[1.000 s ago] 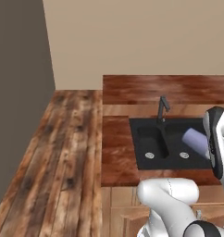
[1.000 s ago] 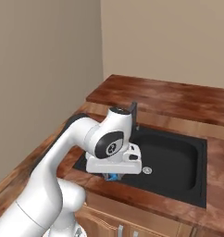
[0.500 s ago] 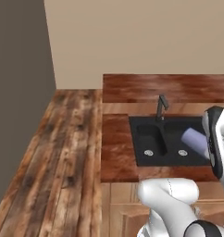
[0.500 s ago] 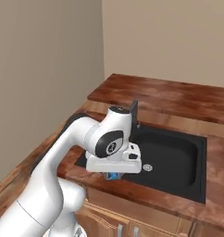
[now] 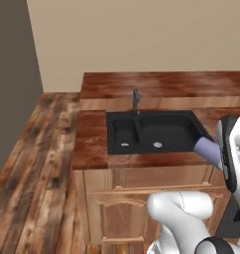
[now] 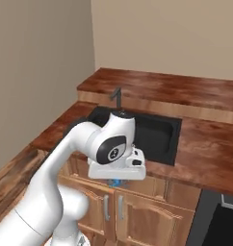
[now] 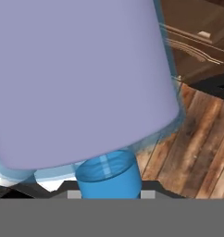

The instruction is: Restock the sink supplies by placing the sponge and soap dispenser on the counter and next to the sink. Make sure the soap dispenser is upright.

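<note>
One soap dispenser (image 7: 81, 78), one sink (image 5: 154, 131)

A home kitchen, rendered rather than real. A glossy reddish-brown wood-grain counter (image 5: 92, 144) runs along a plain beige wall (image 5: 142, 34), with a raised ledge at the far side. Set into it is a matte black double-basin sink (image 5: 151, 131) with silver drains and a slim dark faucet (image 5: 136, 101). Lighter wooden cabinet doors (image 5: 117, 213) sit below, and a plank wood countertop (image 5: 37, 163) spreads to the left.
</note>
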